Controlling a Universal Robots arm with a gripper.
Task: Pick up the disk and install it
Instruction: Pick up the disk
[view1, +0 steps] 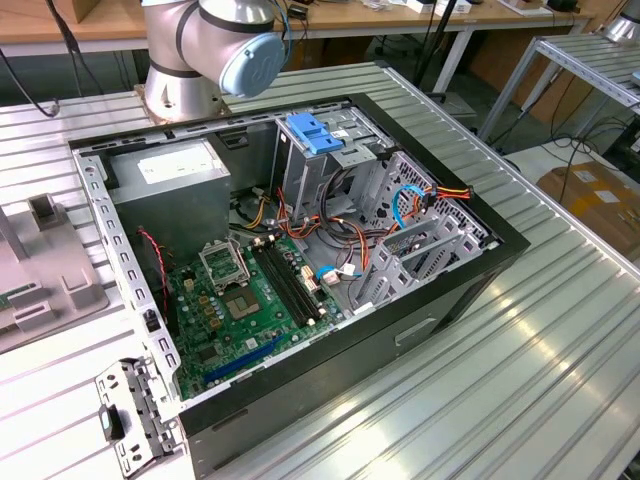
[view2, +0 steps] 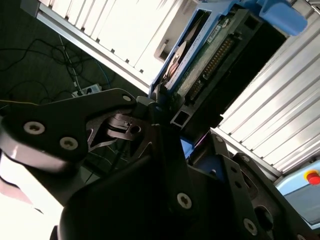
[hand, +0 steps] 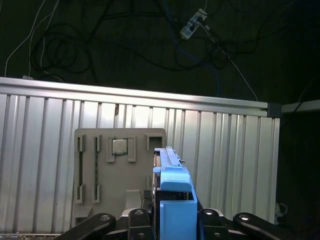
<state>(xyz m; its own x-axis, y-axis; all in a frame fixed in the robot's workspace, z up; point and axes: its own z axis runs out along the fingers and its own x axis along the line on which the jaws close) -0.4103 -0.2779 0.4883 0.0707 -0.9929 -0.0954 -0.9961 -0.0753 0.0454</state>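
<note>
In both wrist views my gripper (hand: 172, 222) is shut on the disk (hand: 171, 185), which stands on edge between the fingers (hand: 137, 220). The first wrist view shows its blue plastic rail end-on. In the second wrist view the disk (view2: 200, 57) shows its green circuit board and connector row, edged by a blue rail (view2: 280, 15), with the gripper (view2: 165, 107) closed at its near end. The disk hangs above the ribbed metal table (hand: 225, 150). In the exterior view the open computer case (view1: 450, 300) lies on the table, its drive cage (view1: 330, 165) topped by a light-blue latch piece (view1: 315, 132).
A grey holder plate (hand: 120, 170) with slots lies on the table just beyond the held disk. Inside the case are a grey power-supply box (view1: 170, 175), a green motherboard (view1: 240, 300) and loose cables (view1: 400, 205). The arm's base (view1: 200, 50) stands behind the case. A grey fixture (view1: 40, 270) sits at the exterior view's left.
</note>
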